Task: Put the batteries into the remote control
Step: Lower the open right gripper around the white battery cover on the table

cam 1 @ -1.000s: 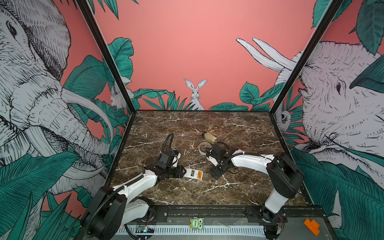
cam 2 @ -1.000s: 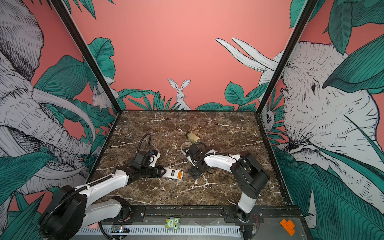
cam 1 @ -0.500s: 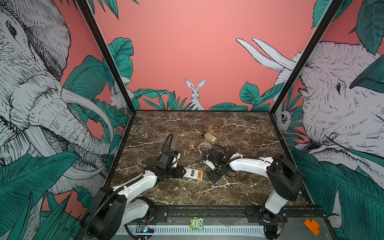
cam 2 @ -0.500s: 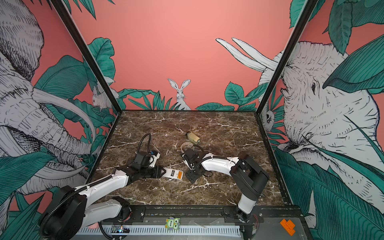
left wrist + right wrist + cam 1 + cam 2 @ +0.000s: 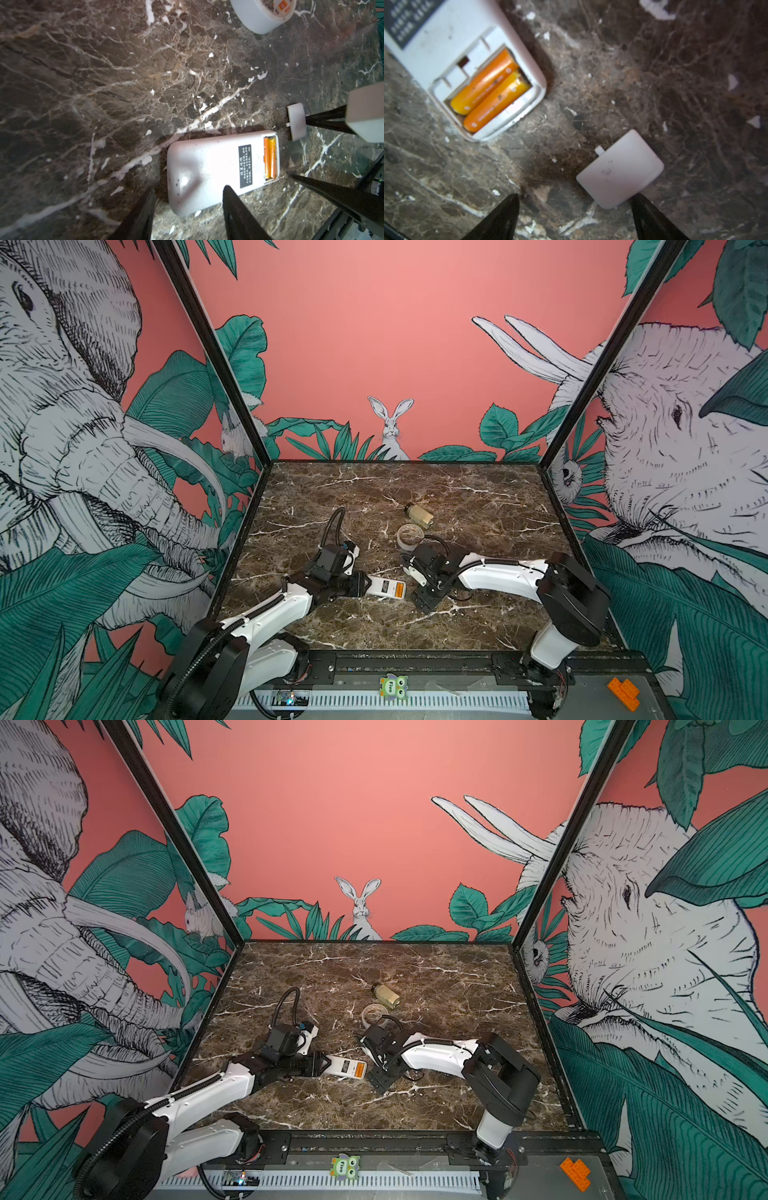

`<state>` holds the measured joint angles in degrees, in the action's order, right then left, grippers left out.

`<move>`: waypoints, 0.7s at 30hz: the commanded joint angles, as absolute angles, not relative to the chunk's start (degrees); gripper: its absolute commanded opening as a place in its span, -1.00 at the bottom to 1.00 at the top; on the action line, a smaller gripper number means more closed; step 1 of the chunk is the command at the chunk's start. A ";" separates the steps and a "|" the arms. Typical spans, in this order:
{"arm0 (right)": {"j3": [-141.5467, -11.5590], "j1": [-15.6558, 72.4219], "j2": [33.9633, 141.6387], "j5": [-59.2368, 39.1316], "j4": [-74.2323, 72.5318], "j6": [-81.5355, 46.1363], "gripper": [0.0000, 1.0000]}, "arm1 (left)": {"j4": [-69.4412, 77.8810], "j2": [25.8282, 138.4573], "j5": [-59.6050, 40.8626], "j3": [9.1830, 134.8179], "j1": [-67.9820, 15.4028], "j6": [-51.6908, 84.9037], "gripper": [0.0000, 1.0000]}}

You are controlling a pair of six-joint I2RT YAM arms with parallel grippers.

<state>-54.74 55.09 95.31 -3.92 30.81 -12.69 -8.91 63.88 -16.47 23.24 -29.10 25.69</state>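
Brown marble table (image 5: 478,497), seen in both top views, with my two arms reaching in from its near edge toward the middle. My left hand (image 5: 360,585) lies low over the table at one end of the remote control (image 5: 387,587). In the left wrist view its dark fingers (image 5: 239,209) stand partly spread, one crossing the remote's long edge and one just off its rounded end. I cannot tell whether they clamp the casing or merely straddle it. My right hand (image 5: 575,196) hovers near the remote's other end with its fingers (image 5: 648,214) spread wide and nothing between them: released. The remote control rests flat in the front-middle of the table, between my two hands, white back upward with the dark label showing. Its battery bay is uncovered at the end toward my right hand. A roll of pale tape (image 5: 409,536) sits behind my right hand, and a small beige bottle (image 5: 419,514) lies on its side just beyond the roll. The white battery cover (image 5: 620,168) lies flat on the table, apart from the remote and just beside one right fingertip. The batteries (image 5: 488,89), two orange cylinders, lie side by side inside the open bay.
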 commanded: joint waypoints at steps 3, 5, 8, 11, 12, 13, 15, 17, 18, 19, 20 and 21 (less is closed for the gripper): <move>-56.84 55.41 92.19 -1.42 35.46 -5.89 0.70 | -9.57 62.49 -16.00 22.87 -29.09 25.93 0.07; -57.73 55.26 92.12 -0.60 36.27 -1.83 0.72 | -9.71 62.44 -15.74 23.11 -29.09 25.95 0.07; -59.14 55.12 92.24 -0.39 36.59 3.71 0.74 | -9.93 62.65 -15.52 23.55 -29.09 25.93 0.07; -59.35 55.11 92.19 -0.14 34.29 9.29 0.76 | -10.28 63.01 -15.01 23.93 -29.09 25.93 0.07; -59.08 55.12 92.15 -0.50 33.14 11.05 0.77 | -10.45 63.01 -14.90 24.05 -29.09 25.90 0.07; -58.64 55.08 92.20 -0.90 31.43 13.03 0.77 | -10.54 63.06 -14.78 24.13 -29.09 25.84 0.08; -58.10 54.98 90.32 -2.52 29.29 16.99 0.78 | -10.70 63.26 -14.68 24.37 -29.09 25.62 0.08; -58.08 54.11 90.26 -4.42 27.51 18.59 0.78 | -10.81 63.56 -14.61 24.57 -29.09 25.35 0.08; -58.06 53.58 90.33 -5.64 27.17 19.06 0.78 | -10.82 63.69 -14.68 24.52 -29.09 25.20 0.08; -58.08 53.14 90.35 -5.88 26.74 19.68 0.77 | -10.52 63.92 -14.76 24.30 -29.09 25.16 0.09; -58.13 53.05 90.35 -5.47 26.77 20.61 0.77 | -10.05 64.18 -15.04 24.11 -29.09 25.22 0.09; -58.09 52.96 90.27 -5.53 27.00 21.45 0.77 | -9.70 64.37 -15.25 23.90 -29.14 25.26 0.09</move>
<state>-58.19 53.71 91.53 -3.90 28.64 16.32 -9.56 64.05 -15.40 23.24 -29.10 25.67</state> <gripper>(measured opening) 0.885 0.544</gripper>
